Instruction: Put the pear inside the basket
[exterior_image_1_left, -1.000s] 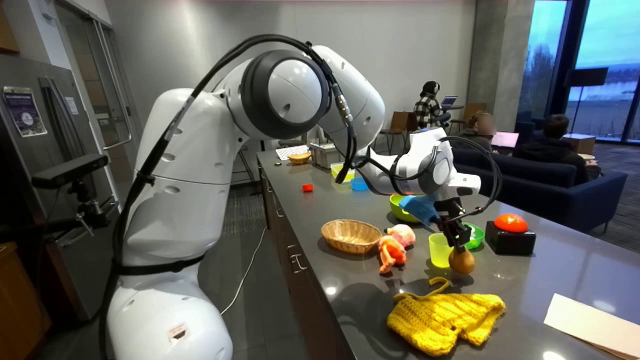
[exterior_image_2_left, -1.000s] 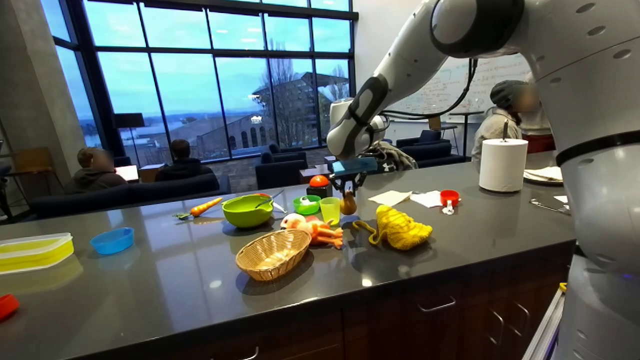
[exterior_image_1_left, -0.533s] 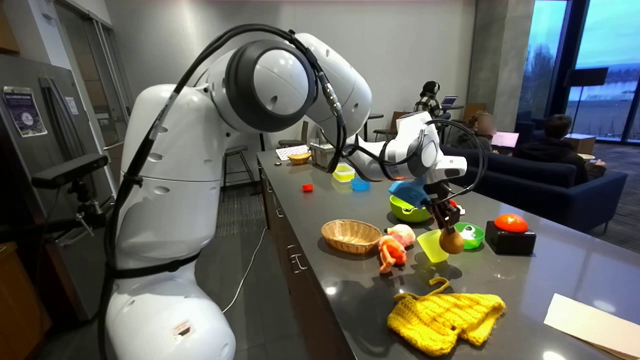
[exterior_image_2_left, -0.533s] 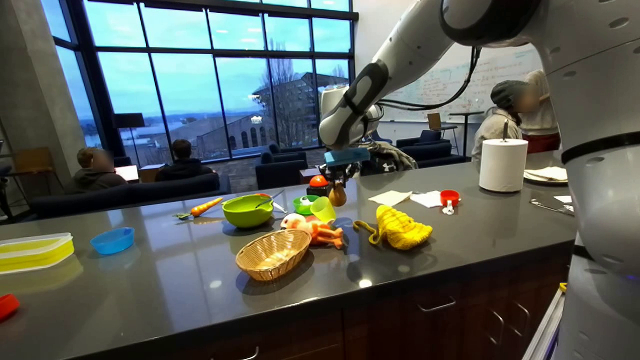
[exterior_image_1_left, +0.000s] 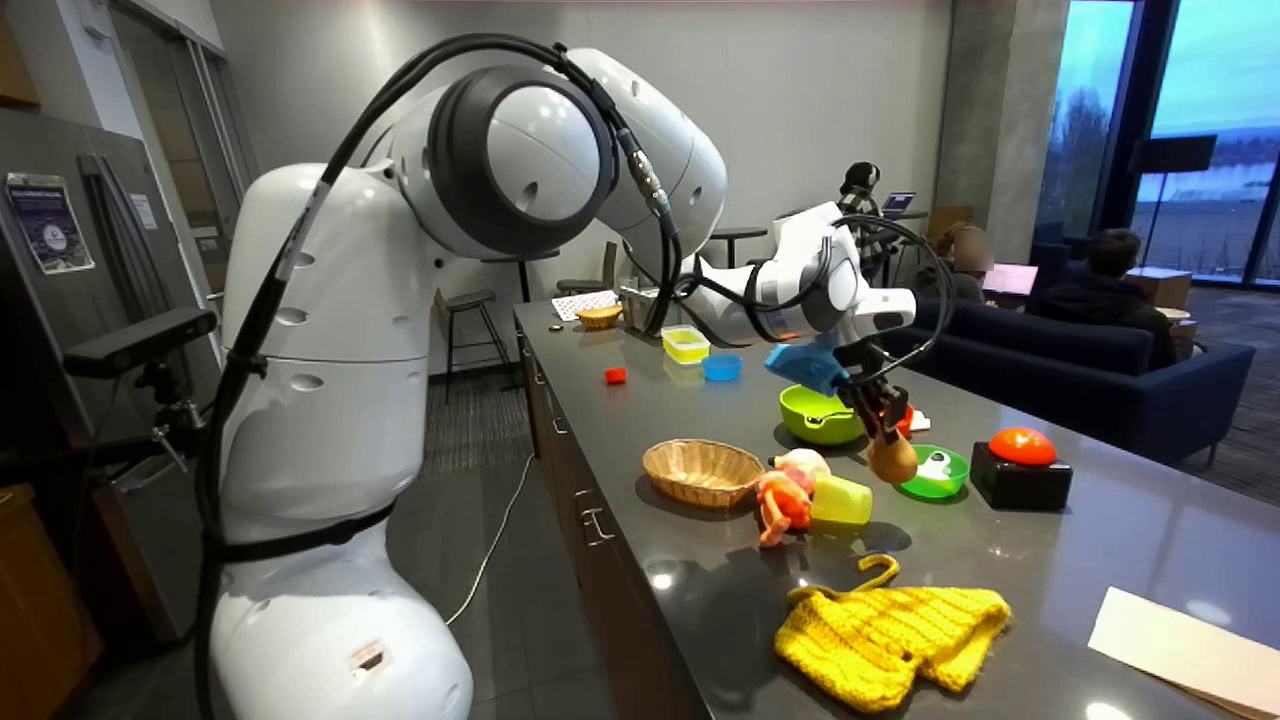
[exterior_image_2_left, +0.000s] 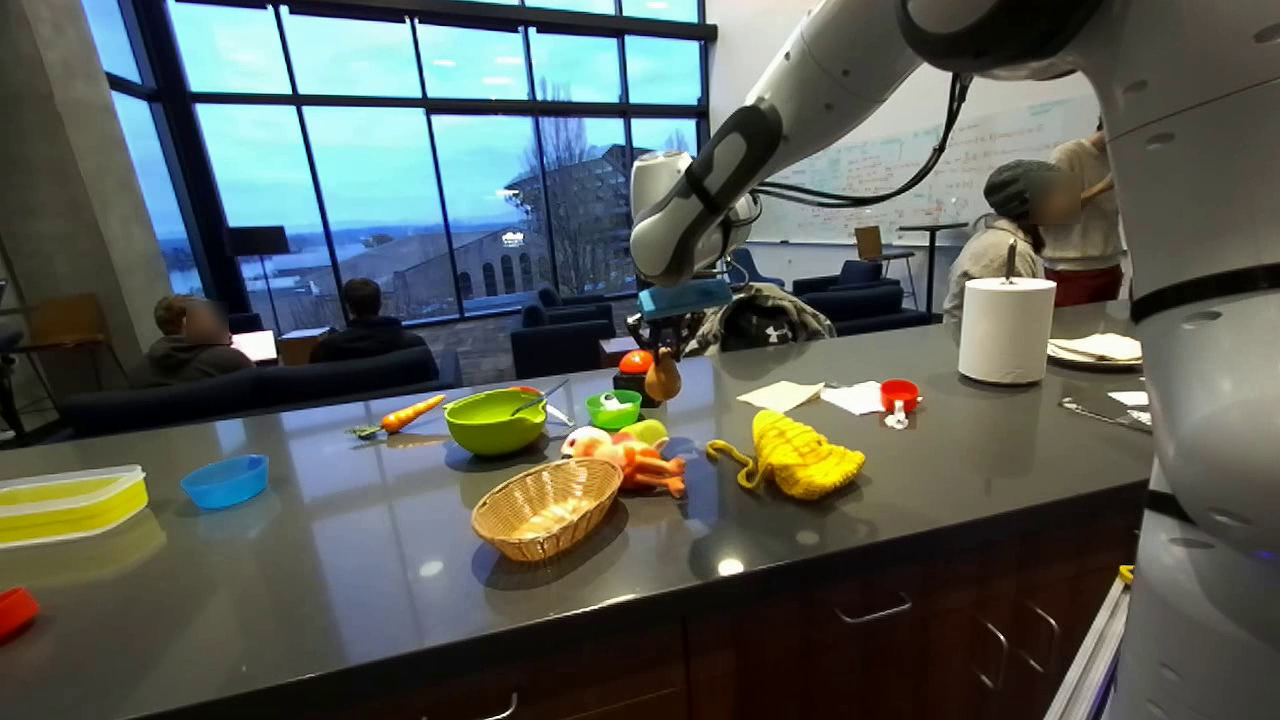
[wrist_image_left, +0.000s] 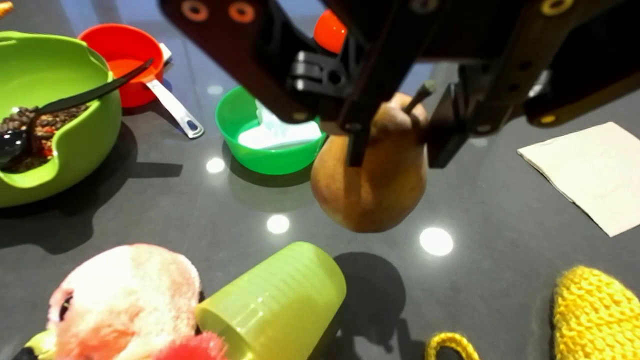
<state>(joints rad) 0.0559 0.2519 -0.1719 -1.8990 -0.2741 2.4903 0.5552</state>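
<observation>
One pear (wrist_image_left: 372, 187) hangs clamped in your gripper (wrist_image_left: 399, 152) above the counter (exterior_image_2_left: 380, 570); the basket (exterior_image_1_left: 703, 490) sits well apart, beside the plush toy (exterior_image_1_left: 785, 498).

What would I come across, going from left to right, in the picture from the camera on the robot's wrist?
Large lime-green bowl → red cup with a metal handle → small green bowl → pear, held by the gripper → pale sheet on the dark counter.
</observation>
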